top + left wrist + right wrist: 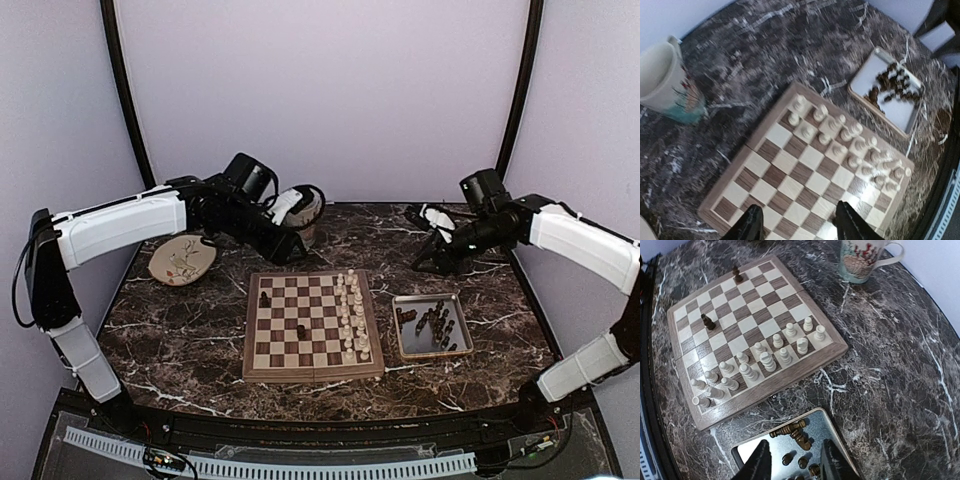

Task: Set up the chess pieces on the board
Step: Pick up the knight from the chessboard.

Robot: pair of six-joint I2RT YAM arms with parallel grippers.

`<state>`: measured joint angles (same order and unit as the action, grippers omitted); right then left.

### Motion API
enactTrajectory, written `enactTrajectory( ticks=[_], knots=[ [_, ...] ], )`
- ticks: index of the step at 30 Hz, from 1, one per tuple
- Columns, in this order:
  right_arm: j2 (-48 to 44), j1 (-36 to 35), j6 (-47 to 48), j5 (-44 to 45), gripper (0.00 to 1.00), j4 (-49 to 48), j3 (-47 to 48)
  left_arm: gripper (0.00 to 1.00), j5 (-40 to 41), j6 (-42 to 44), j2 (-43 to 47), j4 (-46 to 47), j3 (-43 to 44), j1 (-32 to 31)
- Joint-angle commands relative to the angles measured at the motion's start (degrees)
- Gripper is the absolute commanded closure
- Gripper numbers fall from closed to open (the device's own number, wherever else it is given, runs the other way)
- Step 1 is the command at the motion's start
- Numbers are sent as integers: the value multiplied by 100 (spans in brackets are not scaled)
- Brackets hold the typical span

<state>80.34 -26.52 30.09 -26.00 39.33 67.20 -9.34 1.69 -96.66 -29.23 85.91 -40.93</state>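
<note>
The right gripper (796, 464) holds its dark fingers apart and empty above the shiny metal tray (752, 447). The tray is cut off at six o'clock and holds jumbled dark wooden chess pieces (795, 432). At eleven o'clock lies the checkered wooden board (747, 325), with two dark pieces standing on it. The left gripper (797, 225) gapes too, over the board.

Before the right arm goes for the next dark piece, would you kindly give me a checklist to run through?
1. The right gripper is open and empty: ok.
2. It hangs over the metal tray: ok.
3. There are dark pieces to take from the tray: ok.
4. The board has free squares on its dark side: ok; only two placed dark men stand there.
5. The left gripper is open and empty: ok.
6. All the white pieces are upright: ok.
</note>
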Motion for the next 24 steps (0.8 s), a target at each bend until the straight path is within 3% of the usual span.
enactTrajectory(
  ticks=[1, 4, 19, 24],
  knots=[
    [-668, 933, -472, -937, 62, -1641, -1226, 48, -211, 222, -182, -1388, 128, -229],
    [-801, 1251, -500, -923, 62, -1818, -1417, 47, -224, 367, -315, -1706, 115, -442],
    [-662, 1264, -254, -1046, 61, -1635, -1374, 51, -23, 991, -1209, -1879, 183, -1040],
    [-625, 1266, -210, -1061, 61, -1606, -1361, 61, 10, 1009, -1324, -1847, 175, -1049]
  ],
)
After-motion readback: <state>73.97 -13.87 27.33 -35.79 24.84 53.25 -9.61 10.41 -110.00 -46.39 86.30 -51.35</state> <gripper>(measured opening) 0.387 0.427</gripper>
